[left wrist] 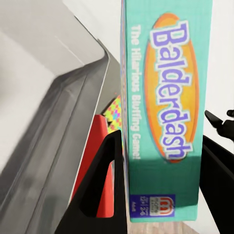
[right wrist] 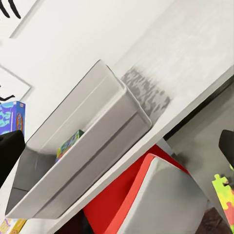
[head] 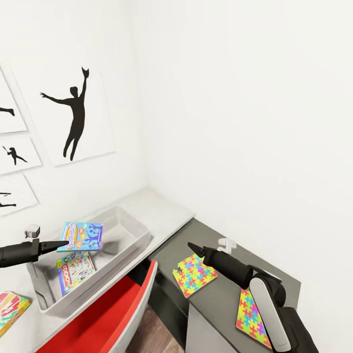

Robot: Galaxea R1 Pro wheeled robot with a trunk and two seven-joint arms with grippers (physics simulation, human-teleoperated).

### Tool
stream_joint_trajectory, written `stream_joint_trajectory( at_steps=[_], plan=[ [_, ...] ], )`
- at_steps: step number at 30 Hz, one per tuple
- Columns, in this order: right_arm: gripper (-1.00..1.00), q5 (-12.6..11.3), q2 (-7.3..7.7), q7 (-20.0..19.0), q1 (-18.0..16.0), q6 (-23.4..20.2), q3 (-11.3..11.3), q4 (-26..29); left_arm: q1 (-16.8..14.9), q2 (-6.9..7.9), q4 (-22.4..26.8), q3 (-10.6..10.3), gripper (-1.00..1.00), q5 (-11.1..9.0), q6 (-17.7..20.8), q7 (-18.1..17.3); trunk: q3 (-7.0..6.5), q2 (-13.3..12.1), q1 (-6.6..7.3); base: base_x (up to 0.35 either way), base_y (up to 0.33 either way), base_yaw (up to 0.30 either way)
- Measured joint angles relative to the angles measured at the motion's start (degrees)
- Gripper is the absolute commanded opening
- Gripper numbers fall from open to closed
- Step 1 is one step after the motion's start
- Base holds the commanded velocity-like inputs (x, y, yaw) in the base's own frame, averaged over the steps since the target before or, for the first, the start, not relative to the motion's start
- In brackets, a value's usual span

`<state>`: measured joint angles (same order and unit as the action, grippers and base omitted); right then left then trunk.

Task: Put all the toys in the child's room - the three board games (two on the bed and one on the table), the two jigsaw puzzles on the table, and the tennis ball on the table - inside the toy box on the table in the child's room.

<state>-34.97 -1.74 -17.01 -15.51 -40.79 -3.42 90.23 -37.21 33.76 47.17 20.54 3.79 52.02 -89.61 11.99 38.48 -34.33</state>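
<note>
Two jigsaw puzzles [head: 195, 274] sat on the lower desk | my left gripper [head: 63, 243] pinched the Balderdash box [head: 81, 236] above the toy box [head: 130, 245] | right gripper [head: 192, 246] hovered, couldn't tell its gap

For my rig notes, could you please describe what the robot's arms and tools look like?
Both arms are matte black. The right arm has a long white panel on a rounded link; each narrows to a pointed black tool, left tool and right tool. A small white-grey block sits atop the left wrist.

Table [head: 166, 213]: toy box [head: 128, 247] up top, 2 jigsaw puzzles [head: 195, 274] lower.
</note>
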Motion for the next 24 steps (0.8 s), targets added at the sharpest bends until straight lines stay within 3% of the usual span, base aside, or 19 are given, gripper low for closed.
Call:
stream_joint_trajectory(
  at_steps=[11, 14, 19, 21, 24],
  plan=[
    [1.00, 0.0, -0.04, 0.0, 0.0, 0.0, -0.1, 0.0, 0.0, 0.00, -0.1, 0.3, -1.00, -0.1, 1.8, 0.0, 0.00, 0.0, 0.00, 0.000, -0.133, 0.001],
    [1.00, 0.0, -0.04, 0.0, 0.0, 0.0, -0.1, 0.0, 0.0, -0.53, -0.1, 2.1, -1.00, -0.1, 2.1, 0.2, 0.00, 0.0, 0.00, 0.000, -0.020, 0.000],
    [1.00, 0.0, -0.06, 0.0, 0.0, 0.0, -0.1, 0.0, 0.0, -3.68, -0.2, 8.6, -1.00, 0.3, 2.8, 3.1, 0.00, 0.0, 0.00, 0.000, -0.004, 0.000],
    [1.00, 0.0, -0.06, 0.0, 0.0, 0.0, -0.1, 0.0, 0.0, -4.35, -0.2, 9.6, -1.00, 0.1, 3.0, 5.2, 0.00, 0.0, 0.00, 0.000, -0.001, 0.000],
    [1.00, 0.0, -0.07, 0.0, 0.0, 0.0, -0.1, 0.0, 0.0, -6.50, -0.2, 10.5, -1.00, 0.0, 3.4, 8.0, 0.00, 0.0, 0.00, 0.000, 0.000, 0.000]
  ],
)
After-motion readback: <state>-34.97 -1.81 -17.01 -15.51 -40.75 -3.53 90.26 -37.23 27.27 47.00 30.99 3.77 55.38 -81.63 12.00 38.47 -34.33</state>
